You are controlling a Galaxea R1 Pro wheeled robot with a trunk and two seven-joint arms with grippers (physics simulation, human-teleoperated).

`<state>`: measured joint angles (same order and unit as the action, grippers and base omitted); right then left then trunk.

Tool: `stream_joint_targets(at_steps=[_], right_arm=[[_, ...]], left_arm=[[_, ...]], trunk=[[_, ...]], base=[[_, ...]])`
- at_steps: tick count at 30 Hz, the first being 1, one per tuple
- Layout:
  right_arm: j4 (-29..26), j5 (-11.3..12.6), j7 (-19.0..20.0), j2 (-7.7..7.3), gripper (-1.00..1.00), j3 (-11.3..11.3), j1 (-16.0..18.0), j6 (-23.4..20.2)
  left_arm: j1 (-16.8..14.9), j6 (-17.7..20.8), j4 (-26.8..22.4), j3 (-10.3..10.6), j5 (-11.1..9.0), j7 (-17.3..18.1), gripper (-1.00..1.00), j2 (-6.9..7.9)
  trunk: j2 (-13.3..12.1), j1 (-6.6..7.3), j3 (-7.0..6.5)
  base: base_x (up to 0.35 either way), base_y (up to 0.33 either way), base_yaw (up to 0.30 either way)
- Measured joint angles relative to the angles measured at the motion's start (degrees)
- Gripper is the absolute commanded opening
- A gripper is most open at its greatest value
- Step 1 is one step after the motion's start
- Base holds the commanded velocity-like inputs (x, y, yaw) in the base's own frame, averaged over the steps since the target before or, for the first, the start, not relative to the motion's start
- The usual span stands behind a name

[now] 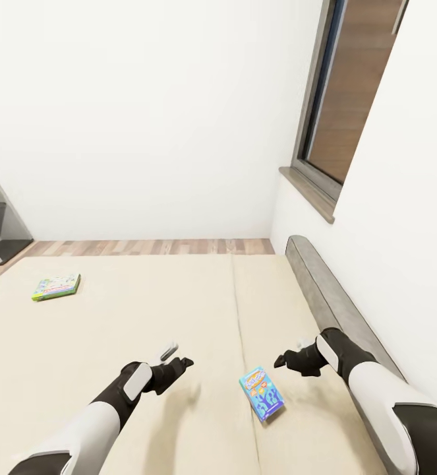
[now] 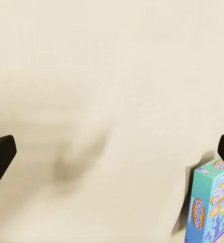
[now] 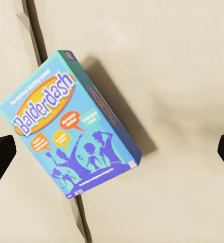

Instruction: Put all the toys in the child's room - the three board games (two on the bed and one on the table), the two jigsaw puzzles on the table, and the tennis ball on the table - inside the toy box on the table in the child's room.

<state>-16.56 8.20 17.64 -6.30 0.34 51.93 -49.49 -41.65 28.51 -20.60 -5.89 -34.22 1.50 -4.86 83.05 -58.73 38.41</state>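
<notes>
Partly cropped, blue box (image 2: 212,205) lies flat; far box's (image 1: 56,287) print seems unreadable.

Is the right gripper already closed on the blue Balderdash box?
No: the blue Balderdash box lies flat on the bed, with the right gripper open above it.

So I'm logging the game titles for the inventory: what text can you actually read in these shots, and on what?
"Balderdash": in the orange oval on the lid of the blue game box, lying on the bed.
Speech bubbles, top strip and side print on that box: too small to read.
Green box farther off on the bed: print too small to read.
</notes>
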Motion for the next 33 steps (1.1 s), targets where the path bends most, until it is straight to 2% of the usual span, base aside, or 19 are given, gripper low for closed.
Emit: stream_joint_targets(at_steps=[13, 20, 26, 33], right_arm=[[0.3, 0.1, -0.4, 0.32, 1.00, -0.1, 0.0, -0.4], [0.3, 0.2, -0.4, 0.21, 1.00, -0.1, 0.0, -0.8], [0.3, 0.2, -0.3, 0.13, 1.00, -0.1, 0.0, -0.9], [0.2, 0.2, -0.2, 0.33, 1.00, 0.0, 0.0, -0.8]], left_arm=[[-0.3, 0.6, -0.4, 0.1, -0.1, 0.0, 1.00, -0.08], [0.1, 0.7, -3.7, 1.7, 0.1, 0.1, 1.00, -0.36], [0.3, 1.7, -4.5, 2.0, -0.1, 0.6, 1.00, -0.20], [0.5, 3.6, -5.0, 1.9, -0.1, 3.8, 1.00, 0.08]], trunk=[[0.0, 0.00, 0.00], [0.0, 0.00, 0.03], [0.0, 0.00, 0.33], [0.0, 0.00, 0.88]], base=[[0.000, 0.000, 0.000], [0.000, 0.000, 0.000], [0.000, 0.000, 0.000], [0.000, 0.000, 0.000]])
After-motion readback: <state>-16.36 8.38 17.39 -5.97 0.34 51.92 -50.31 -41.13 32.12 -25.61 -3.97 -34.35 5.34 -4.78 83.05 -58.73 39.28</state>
